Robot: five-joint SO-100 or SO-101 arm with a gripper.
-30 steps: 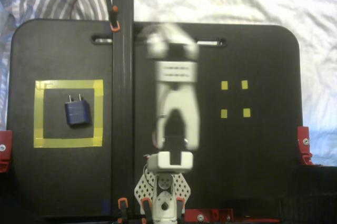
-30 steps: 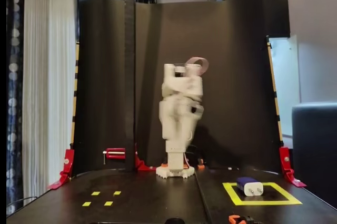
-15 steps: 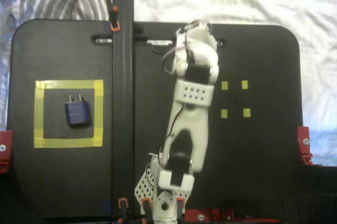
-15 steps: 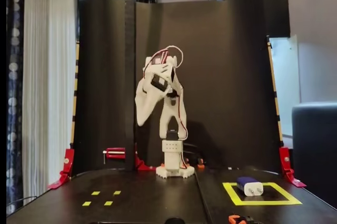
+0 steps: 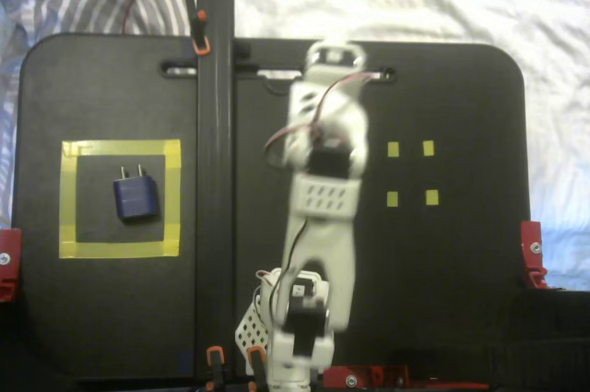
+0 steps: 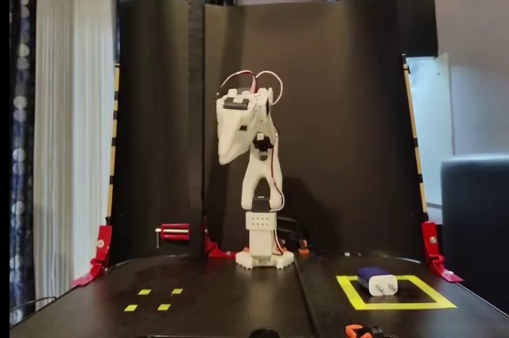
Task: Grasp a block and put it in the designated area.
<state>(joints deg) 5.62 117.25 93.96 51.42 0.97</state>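
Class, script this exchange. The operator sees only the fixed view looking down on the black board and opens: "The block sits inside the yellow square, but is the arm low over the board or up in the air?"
Observer: In a fixed view from the front, the gripper hangs high above the board.
Operator: Is it carrying anything?
Observer: Nothing shows at its tip; it is shut.
Operator: Does the block lie flat?
Observer: Yes, the block lies flat inside the designated area, with a pale end toward that camera.
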